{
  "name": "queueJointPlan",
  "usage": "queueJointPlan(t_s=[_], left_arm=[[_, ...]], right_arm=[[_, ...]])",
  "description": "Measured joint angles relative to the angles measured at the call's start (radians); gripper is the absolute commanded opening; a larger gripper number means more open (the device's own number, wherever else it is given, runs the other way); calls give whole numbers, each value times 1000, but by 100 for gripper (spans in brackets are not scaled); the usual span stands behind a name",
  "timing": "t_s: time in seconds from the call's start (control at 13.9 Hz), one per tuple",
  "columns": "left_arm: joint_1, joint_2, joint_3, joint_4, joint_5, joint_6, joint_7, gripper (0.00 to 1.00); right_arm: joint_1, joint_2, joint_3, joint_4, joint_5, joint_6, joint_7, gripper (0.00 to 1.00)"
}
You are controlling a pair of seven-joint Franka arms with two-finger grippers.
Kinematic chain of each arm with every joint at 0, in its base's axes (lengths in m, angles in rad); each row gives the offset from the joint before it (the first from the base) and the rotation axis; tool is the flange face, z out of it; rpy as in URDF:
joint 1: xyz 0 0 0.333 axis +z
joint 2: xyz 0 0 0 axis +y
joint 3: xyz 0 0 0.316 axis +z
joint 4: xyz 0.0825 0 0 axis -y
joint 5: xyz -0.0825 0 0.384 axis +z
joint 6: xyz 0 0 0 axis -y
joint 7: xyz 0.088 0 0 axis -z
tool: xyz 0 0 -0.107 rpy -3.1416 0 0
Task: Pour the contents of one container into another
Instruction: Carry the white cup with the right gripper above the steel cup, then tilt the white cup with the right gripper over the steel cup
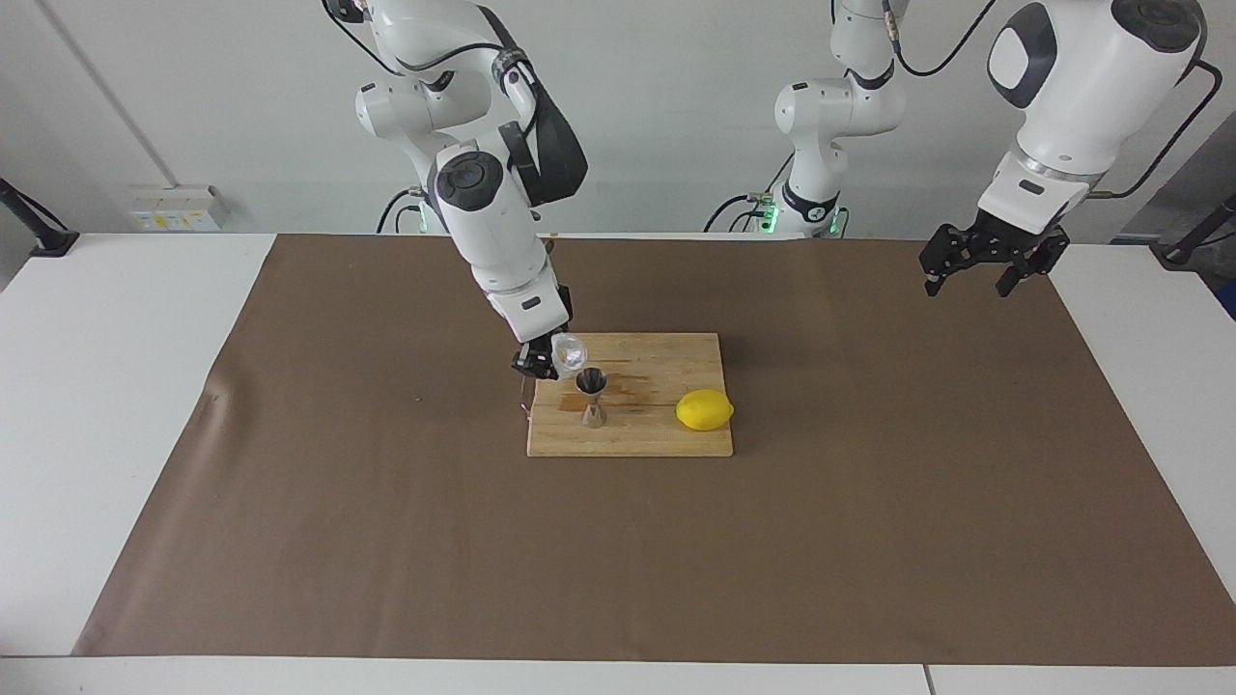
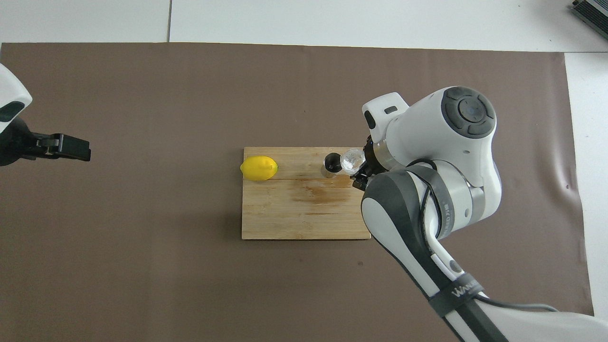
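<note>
Just before the pour, the right gripper [image 1: 537, 364] held the small clear glass cup with the bumpy wall [image 1: 569, 353] clamped between its fingers and about upright, mouth up, beside the shiny steel hourglass-shaped jigger [image 1: 592, 396]. That jigger stood upright on the pale wooden cutting board [image 1: 666, 439], at the board's end toward the right arm, with the cup's rim just above and beside its open top cone. A yellow lemon [image 1: 704, 409] lay on the same board toward the left arm's end, well apart from the jigger. The left gripper [image 1: 983, 263] waited in the air, fingers spread and empty, over the brown table mat [image 1: 386, 531] near the left arm's end. The jigger's mouth looked narrow and its waist slim, so a slightly misaligned cup could send liquid onto the board, and a nudge from the cup or fingers could topple the jigger.
</note>
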Motion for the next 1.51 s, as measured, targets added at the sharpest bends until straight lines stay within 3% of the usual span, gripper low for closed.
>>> queueJointPlan(t_s=[0.43,0.86,1.51], left_arm=[[0,0,1,0,0,0,0,100],[0,0,1,0,0,0,0,100],[0,0,1,0,0,-1,0,100]], right_arm=[[4,14,38,43,-148,-82,9,0],[37,82,65,133,-282,-154,16,0],[73,115,66,154,-399,-159,18,0]])
